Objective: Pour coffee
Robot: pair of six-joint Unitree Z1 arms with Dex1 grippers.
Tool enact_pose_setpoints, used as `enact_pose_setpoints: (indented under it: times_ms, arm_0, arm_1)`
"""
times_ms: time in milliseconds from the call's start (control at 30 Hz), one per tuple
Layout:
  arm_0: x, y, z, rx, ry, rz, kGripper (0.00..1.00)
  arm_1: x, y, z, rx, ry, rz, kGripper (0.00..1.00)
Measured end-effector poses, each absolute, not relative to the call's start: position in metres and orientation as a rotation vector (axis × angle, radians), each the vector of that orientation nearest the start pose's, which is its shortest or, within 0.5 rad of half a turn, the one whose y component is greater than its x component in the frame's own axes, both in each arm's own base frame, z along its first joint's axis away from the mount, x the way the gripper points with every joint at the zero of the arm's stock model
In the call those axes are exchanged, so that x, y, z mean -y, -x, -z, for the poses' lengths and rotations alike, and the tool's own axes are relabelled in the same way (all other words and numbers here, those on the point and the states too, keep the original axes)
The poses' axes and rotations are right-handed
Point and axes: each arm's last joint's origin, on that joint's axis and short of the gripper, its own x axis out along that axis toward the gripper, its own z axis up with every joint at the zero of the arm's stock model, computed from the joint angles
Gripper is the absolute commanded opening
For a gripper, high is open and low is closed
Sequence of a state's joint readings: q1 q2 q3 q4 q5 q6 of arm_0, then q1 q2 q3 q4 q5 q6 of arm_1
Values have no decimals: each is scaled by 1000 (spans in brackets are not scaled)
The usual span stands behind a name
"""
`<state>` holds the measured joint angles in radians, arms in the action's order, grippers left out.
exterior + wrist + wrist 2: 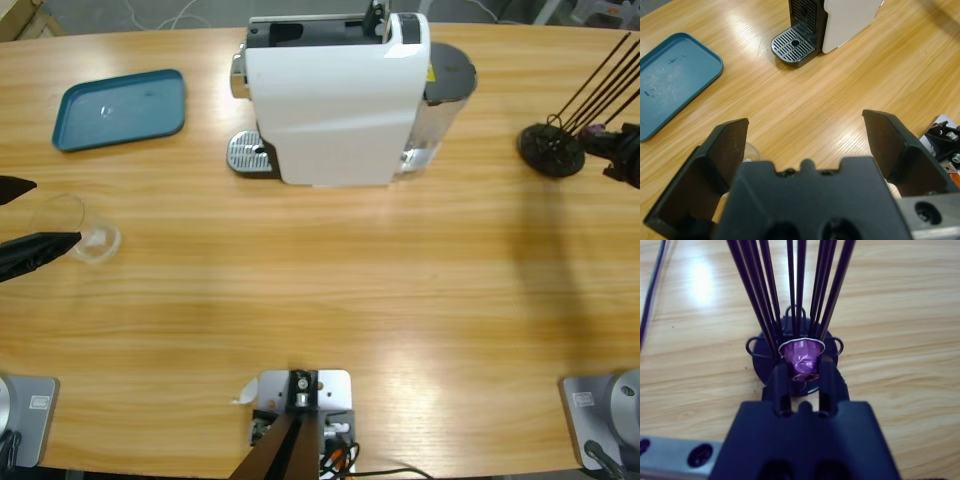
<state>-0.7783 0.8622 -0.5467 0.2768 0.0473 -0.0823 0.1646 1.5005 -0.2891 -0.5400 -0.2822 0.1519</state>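
A small clear glass (88, 238) stands near the table's left edge; I see no coffee in it or anywhere else. My left gripper (57, 212) is open above it, and only a bit of the glass's rim (751, 150) shows beside one jaw of the left gripper (805, 122). The white coffee machine (335, 95) stands at the back middle, its round drip grille (794, 45) bare. At the far right my right gripper (802, 367) is shut on a purple capsule (802, 356) at the foot of the black wire capsule holder (550, 150).
A teal tray (122, 107) lies at the back left, beside the machine. The capsule holder's long black rods (800, 285) rise close around the right gripper (605, 148). Bare wooden table (350, 290) stretches between the glass and the holder.
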Motion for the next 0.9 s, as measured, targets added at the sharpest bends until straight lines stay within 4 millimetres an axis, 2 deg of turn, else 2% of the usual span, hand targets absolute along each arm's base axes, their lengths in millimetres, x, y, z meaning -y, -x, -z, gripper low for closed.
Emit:
enact_pose_setpoints:
  times_ms: [200,433,767,900]
  arm_0:
    - [66,-70,-289,-583,-166,685,982]
    - [66,-70,-288,-585,-167,684,982]
    - [65,-69,-286,-591,-170,684,982]
    - [65,-69,-285,-593,-170,684,982]
  arm_1:
    - [-19,-195,-218,-619,8,156,0]
    - [-19,-188,-264,-549,-2,150,0]
    - [-22,-167,-305,-476,-5,115,0]
    - [-27,-152,-319,-447,4,63,0]
